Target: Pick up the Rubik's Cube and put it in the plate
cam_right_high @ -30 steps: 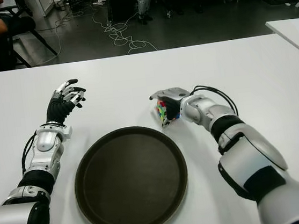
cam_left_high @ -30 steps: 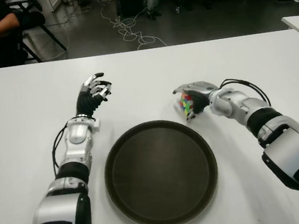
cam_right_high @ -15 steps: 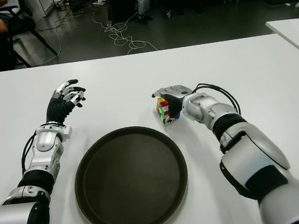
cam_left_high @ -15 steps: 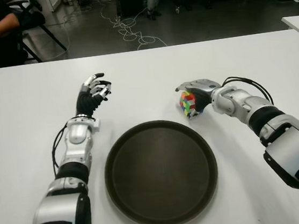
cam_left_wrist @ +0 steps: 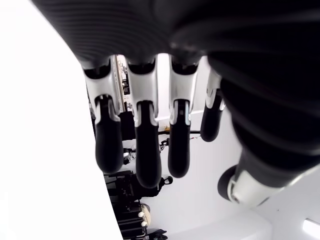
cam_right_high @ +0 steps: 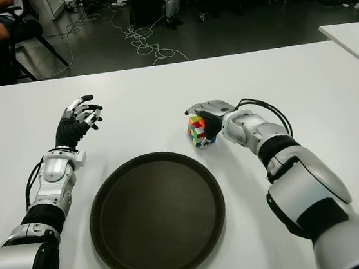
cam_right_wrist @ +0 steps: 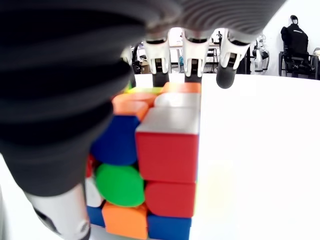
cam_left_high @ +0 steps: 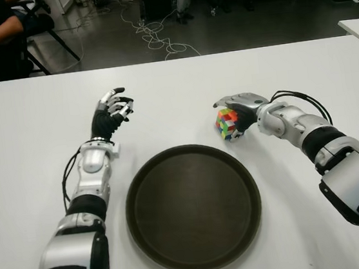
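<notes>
I see the right hand [cam_left_high: 238,107] closed around the Rubik's Cube [cam_left_high: 227,123], just beyond the plate [cam_left_high: 193,207] rim, at its right | left hand [cam_left_high: 113,106] beside the plate's left, fingers loose, holding nothing | white table [cam_left_high: 31,138]

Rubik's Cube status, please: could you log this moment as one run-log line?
phase: grasp | right hand: wrapped around Rubik's Cube, beyond plate rim | cube in plate: no | left hand: open, idle, left of plate
</notes>
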### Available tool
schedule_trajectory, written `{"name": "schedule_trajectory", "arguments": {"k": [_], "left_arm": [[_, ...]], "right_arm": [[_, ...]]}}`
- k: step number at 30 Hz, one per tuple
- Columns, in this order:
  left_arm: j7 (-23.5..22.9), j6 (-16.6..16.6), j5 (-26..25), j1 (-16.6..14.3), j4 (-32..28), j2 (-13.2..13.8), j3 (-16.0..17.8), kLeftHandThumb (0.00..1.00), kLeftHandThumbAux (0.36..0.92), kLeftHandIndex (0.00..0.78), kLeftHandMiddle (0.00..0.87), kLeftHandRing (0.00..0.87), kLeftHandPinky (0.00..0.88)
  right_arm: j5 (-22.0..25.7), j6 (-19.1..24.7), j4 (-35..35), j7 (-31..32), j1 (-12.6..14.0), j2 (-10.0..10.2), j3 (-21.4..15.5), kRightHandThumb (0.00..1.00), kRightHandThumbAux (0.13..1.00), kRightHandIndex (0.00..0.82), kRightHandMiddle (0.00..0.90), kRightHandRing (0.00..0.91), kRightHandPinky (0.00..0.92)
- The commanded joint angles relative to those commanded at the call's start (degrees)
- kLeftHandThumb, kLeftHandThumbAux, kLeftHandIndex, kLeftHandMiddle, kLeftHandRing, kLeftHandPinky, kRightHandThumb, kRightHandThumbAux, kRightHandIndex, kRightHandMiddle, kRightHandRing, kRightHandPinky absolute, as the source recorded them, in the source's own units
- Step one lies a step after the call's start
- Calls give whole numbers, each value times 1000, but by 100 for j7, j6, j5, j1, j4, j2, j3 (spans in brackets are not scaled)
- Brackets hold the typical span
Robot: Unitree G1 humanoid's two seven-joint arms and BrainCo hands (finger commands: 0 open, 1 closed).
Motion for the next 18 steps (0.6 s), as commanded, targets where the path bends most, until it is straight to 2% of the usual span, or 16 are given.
{"name": "schedule_trajectory", "arguments": {"k": [12,18], "left_arm": [[38,28,23,9,-34,-2,-15,280,659,229,393,475,535],[45,42,15,15,-56,-14,-13,281,658,230,389,470,529]], "right_arm": [[-6,-29,13,-53,9,-25,-25,0,806,153,168,174,140],[-84,-10,26,-182,21,-12,50,0,811,147,181,196,172]]}}
